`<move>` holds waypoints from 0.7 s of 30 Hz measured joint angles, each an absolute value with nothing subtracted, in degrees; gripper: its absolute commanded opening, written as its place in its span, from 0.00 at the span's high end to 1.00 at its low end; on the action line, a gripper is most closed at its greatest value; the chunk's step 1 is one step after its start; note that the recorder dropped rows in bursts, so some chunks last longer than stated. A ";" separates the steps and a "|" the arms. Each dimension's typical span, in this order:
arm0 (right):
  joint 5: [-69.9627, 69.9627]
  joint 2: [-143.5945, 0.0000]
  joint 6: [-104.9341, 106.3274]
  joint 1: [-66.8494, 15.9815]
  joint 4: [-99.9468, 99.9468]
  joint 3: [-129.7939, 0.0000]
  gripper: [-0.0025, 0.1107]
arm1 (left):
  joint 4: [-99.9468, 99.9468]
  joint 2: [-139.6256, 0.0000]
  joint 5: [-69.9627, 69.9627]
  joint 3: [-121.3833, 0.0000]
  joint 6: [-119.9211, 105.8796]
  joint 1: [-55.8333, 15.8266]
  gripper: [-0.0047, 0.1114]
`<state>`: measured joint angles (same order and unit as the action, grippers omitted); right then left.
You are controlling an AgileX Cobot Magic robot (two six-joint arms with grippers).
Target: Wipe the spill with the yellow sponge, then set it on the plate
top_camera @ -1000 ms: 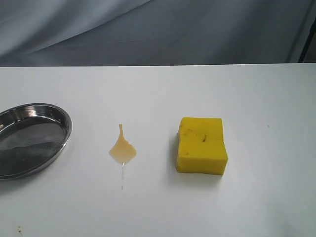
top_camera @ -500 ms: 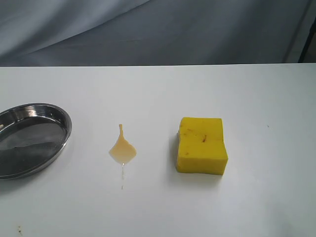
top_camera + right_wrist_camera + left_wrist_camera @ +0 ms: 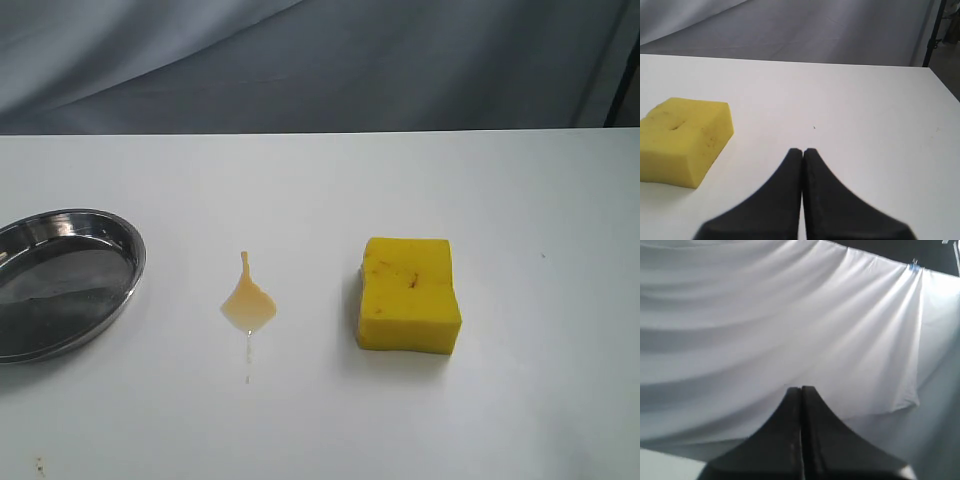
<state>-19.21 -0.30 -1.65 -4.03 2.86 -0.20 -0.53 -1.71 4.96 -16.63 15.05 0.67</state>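
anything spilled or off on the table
An amber spill sits on the table between the plate and the sponge, tiny droplets trailing off its near side. The sponge's top has dark specks.

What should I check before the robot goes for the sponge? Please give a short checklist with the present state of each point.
1. Sponge free to grasp: ok, it lies alone on the table, apart from the spill.
2. Right hand open for the grasp: not ok, jaws shut.
3. Sponge seen in the right wrist view: ok.
4. Left hand out of the way: ok, shut, facing the cloth.
5. Plate free: ok, nothing lies in its visible part.
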 measured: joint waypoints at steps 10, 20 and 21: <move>-19.21 -0.30 -1.65 -4.03 2.86 -0.20 0.98 | -2.64 -19.12 35.58 -41.22 -3.17 -0.12 0.96; -19.21 -0.30 -1.65 -4.03 2.86 -0.20 0.98 | -7.56 -37.02 56.11 -48.44 -12.52 -8.90 0.96; -19.21 -0.30 -1.65 -4.03 2.86 -0.20 0.98 | -7.74 -38.68 57.70 -48.58 -13.29 -10.31 0.96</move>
<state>-19.21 -0.30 -1.65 -4.03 2.86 -0.20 -7.74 -38.68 57.70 -48.58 -13.29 -10.31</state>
